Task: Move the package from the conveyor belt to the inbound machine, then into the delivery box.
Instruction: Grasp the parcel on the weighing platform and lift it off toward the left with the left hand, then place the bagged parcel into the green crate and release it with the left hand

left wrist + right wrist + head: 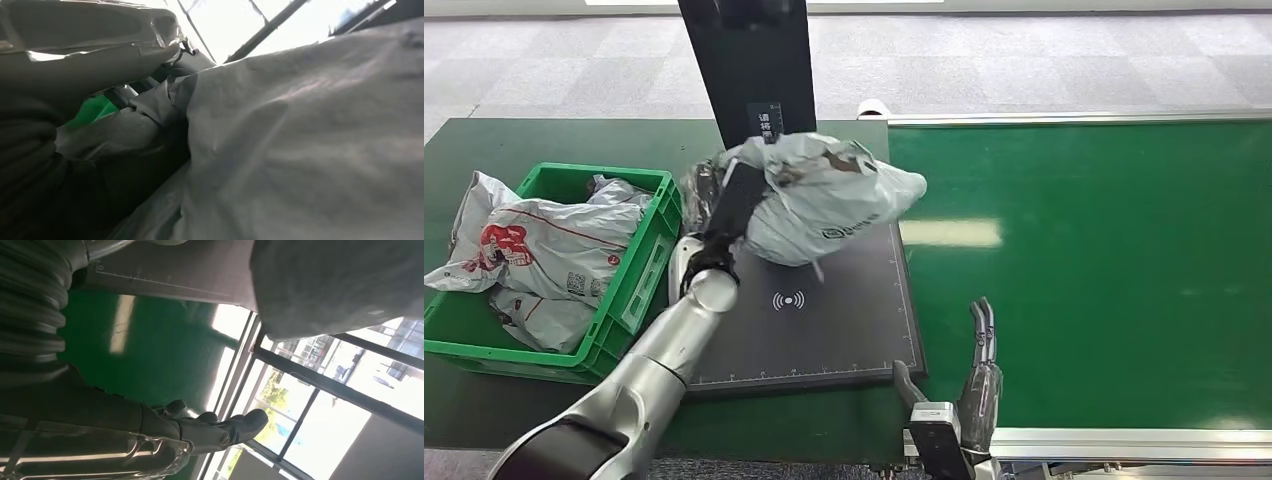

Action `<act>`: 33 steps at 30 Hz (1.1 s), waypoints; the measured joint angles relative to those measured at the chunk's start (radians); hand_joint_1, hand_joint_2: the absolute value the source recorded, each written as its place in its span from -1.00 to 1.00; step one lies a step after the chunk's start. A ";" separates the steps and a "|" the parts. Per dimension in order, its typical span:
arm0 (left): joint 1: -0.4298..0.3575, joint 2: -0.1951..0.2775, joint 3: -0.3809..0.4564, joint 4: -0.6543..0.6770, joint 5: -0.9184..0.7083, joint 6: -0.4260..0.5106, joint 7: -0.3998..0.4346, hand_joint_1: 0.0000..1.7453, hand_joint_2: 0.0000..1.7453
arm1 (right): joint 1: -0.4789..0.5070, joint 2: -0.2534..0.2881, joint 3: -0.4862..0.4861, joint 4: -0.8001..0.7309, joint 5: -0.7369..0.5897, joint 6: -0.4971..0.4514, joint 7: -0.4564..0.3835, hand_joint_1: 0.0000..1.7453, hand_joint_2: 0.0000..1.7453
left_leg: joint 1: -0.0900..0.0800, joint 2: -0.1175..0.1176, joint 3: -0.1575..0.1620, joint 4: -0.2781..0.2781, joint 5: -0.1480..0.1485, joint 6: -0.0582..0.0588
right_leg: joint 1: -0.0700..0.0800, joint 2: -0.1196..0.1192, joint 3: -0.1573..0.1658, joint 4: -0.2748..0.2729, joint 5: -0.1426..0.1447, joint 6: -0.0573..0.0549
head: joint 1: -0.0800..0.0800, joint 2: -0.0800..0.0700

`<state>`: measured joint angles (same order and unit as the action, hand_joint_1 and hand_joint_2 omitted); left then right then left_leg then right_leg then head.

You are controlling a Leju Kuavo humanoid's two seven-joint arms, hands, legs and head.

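Package (829, 198) at far edge of black scanner pad (824, 330), near half bare. Left hand (724, 205) grips package's left side, fingers wrapped. Right hand (977, 385) at belt (1104, 270) near edge, fingers straight, together, holding nothing. Green crate (639, 270) left.

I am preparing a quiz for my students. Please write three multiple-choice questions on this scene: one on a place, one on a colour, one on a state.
1. Where is the grey package?
A. over the dark scanner pad
B. inside the crate
C. on the floor

2. What colour is the crate?
A. blue
B. green
C. red

3. What is the right hand doing?
A. gripping the package
B. holding nothing, fingers straight
C. pressing the crate

Answers: 1 A, the left hand holds it above the pad; 2 B, its walls are green; 3 B, it hangs free over the belt.
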<state>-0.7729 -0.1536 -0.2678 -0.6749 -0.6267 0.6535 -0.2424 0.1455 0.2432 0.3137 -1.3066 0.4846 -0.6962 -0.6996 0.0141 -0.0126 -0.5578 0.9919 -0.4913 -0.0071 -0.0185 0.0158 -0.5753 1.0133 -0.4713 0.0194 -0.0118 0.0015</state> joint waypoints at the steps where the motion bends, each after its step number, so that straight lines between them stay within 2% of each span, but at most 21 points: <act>1: -0.003 0.015 0.032 -0.052 0.018 0.003 -0.008 1.00 1.00 | 0.012 0.004 -0.008 -0.007 0.005 0.000 0.000 -1.00 1.00 | 0.000 0.000 0.000 0.000 0.000 0.000 | 0.000 0.000 0.000 0.000 0.000 0.000 | 0.000 0.000; 8: 0.023 0.110 0.195 -0.324 0.143 0.031 -0.095 1.00 1.00 | 0.077 0.026 -0.046 -0.058 0.015 0.000 0.000 -1.00 1.00 | 0.000 0.001 -0.002 0.000 0.000 0.000 | 0.000 0.000 -0.001 0.000 -0.001 0.000 | 0.000 0.000; 12: 0.045 0.169 0.268 -0.390 0.184 0.041 -0.119 1.00 1.00 | 0.095 0.034 -0.061 -0.074 0.014 0.000 0.000 -1.00 1.00 | 0.000 0.001 -0.001 0.000 0.000 0.000 | 0.000 0.000 -0.001 0.000 -0.001 0.000 | 0.000 0.000; 15: 0.048 0.213 0.334 -0.390 0.131 0.043 -0.118 1.00 1.00 | 0.104 0.037 -0.068 -0.081 0.010 0.000 0.000 -1.00 1.00 | 0.000 0.001 -0.001 0.000 0.000 0.000 | 0.000 0.000 -0.001 0.000 -0.001 0.000 | 0.000 0.000; 19: 0.033 0.274 0.454 -0.304 -0.008 0.044 -0.089 1.00 1.00 | 0.110 0.037 -0.074 -0.085 -0.005 0.000 0.000 -1.00 1.00 | 0.000 0.002 0.000 -0.001 0.000 0.000 | 0.000 0.002 -0.001 0.000 -0.001 0.000 | 0.000 0.000; 24: 0.001 0.356 0.592 -0.109 -0.134 0.030 -0.058 1.00 1.00 | 0.110 0.032 -0.074 -0.087 -0.035 0.000 0.000 -1.00 1.00 | 0.001 0.002 0.000 -0.001 0.000 -0.001 | 0.001 0.003 -0.001 0.000 -0.001 0.000 | 0.000 0.000; 28: -0.012 0.403 0.625 0.029 -0.182 0.004 -0.012 1.00 1.00 | 0.108 0.026 -0.072 -0.088 -0.057 0.000 0.000 -1.00 1.00 | 0.001 0.002 0.000 -0.001 0.000 -0.001 | 0.000 0.003 -0.001 0.000 -0.001 0.000 | 0.001 0.000; 33: -0.033 0.443 0.626 0.131 -0.222 -0.010 0.030 1.00 1.00 | 0.102 0.019 -0.069 -0.088 -0.068 0.000 0.000 -1.00 1.00 | 0.000 0.002 0.000 -0.001 0.000 -0.001 | 0.000 0.003 -0.001 0.000 -0.001 0.000 | 0.001 0.000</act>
<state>-0.8054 0.2890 0.3585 -0.5435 -0.8485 0.6433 -0.2120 0.2479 0.2620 0.2446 -1.3946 0.4162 -0.6962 -0.6996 0.0145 -0.0106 -0.5581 0.9911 -0.4910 -0.0080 -0.0181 0.0184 -0.5763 1.0137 -0.4720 0.0189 -0.0113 0.0015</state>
